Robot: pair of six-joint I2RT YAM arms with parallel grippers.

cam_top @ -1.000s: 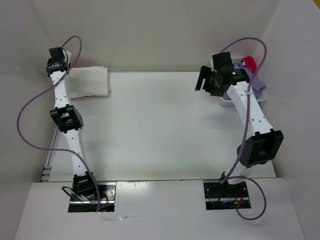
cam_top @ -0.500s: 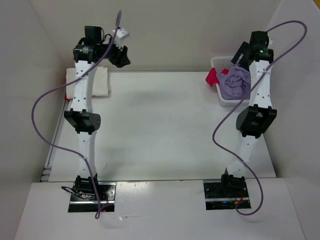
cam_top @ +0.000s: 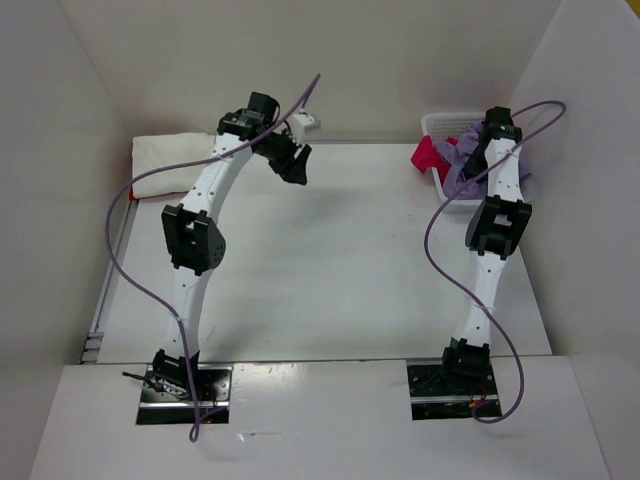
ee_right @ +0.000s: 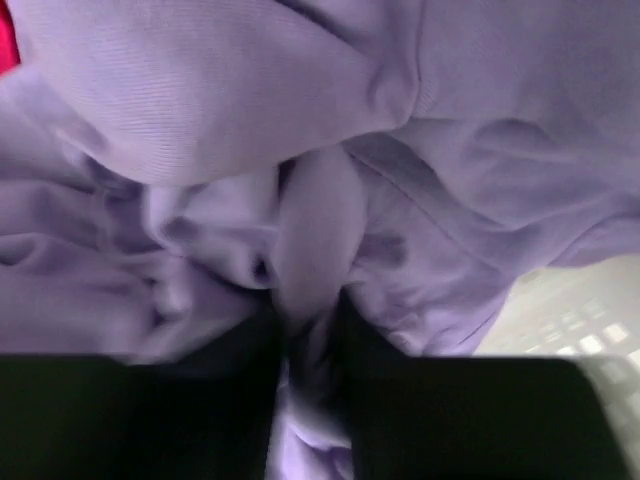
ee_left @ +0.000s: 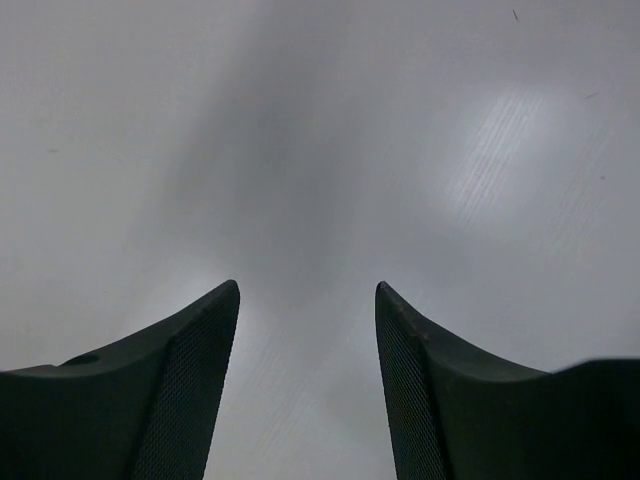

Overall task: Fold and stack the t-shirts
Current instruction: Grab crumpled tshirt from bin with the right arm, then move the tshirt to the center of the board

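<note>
I see the left arm [cam_top: 190, 240] arching from its base up toward the back middle of the table [cam_top: 340, 270]. Its wrist view shows the left jaws spread apart, hanging over bare table surface (only a soft shadow lies beneath them).

The right arm [cam_top: 495, 215] stands tall along the right side. Its wrist bends down into the white mesh basket [cam_top: 440, 123] at the far right corner. In that wrist view the right jaws are drawn close on a raised fold of the lavender shirt [ee_right: 200, 100], and the cloth is pinched between the dark fingers [ee_right: 240, 400]. The rest of that shirt lies bunched and creased in the basket, filling nearly the whole wrist picture. From above I can see part of it reaching the basket's right rim.

The pinkish red shirt [cam_top: 428, 157] drapes over the basket's left wall, just beside the lavender one, and hangs toward the table.

The off-white shirt [cam_top: 175, 158] lies folded at the far left corner of the table, against the back wall and well apart from the left jaws. A strip of red cloth [cam_top: 134, 165] peeks out at its left end. I cannot tell from here how much of it lies underneath or how it is folded.
</note>
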